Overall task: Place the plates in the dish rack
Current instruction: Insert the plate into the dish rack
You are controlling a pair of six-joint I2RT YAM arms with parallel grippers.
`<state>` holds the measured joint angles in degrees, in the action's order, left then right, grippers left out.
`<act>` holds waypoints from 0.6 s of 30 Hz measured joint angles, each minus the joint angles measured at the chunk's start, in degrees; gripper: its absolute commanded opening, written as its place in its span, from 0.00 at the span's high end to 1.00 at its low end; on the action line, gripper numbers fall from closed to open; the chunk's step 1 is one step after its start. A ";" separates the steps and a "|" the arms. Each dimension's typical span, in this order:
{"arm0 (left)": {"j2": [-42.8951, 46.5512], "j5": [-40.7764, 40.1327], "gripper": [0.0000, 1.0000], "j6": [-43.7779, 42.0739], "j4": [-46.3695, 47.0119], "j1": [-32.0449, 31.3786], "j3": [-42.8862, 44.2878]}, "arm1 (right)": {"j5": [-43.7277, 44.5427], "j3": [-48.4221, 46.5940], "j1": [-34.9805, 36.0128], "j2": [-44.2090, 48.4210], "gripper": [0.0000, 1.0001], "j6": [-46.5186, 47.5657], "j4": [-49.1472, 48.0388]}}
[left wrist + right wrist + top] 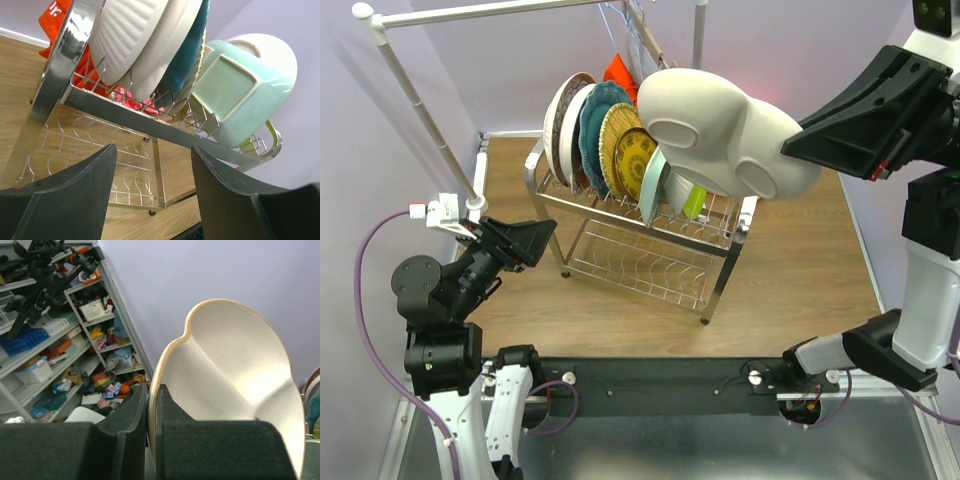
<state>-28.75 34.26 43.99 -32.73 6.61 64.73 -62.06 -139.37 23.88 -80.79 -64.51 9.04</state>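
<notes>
- Left of the top view: left gripper (535,238), fingers spread and empty, faces the dish rack (725,265).
- Centre: upright plates (605,140) fill its upper tier, the rightmost partly hidden.
- Upper right: right gripper (151,400) pinches the white divided plate (720,135) by its rim, above the rack.

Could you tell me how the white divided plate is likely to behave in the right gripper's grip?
Probably stiff: the white divided plate shows no sag though the right gripper pinches only its rim. Its smooth surface might slip or pivot there.
</notes>
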 measured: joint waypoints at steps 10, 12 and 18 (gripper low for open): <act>-0.02 0.61 0.30 -0.52 0.31 0.00 -1.44 | 0.02 -7.37 -2.82 -7.30 1.00 0.37 -0.24; -0.02 0.83 0.30 -0.74 0.42 0.00 -1.92 | 0.04 -8.46 -4.02 -8.66 1.00 0.37 -0.28; -0.11 1.38 0.30 -1.16 0.57 0.02 -3.80 | -0.02 -11.45 -9.14 -12.46 1.00 -0.83 -1.75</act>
<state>-28.86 35.64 42.83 -32.16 6.63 60.93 -62.08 -150.82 14.74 -93.25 -65.34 7.29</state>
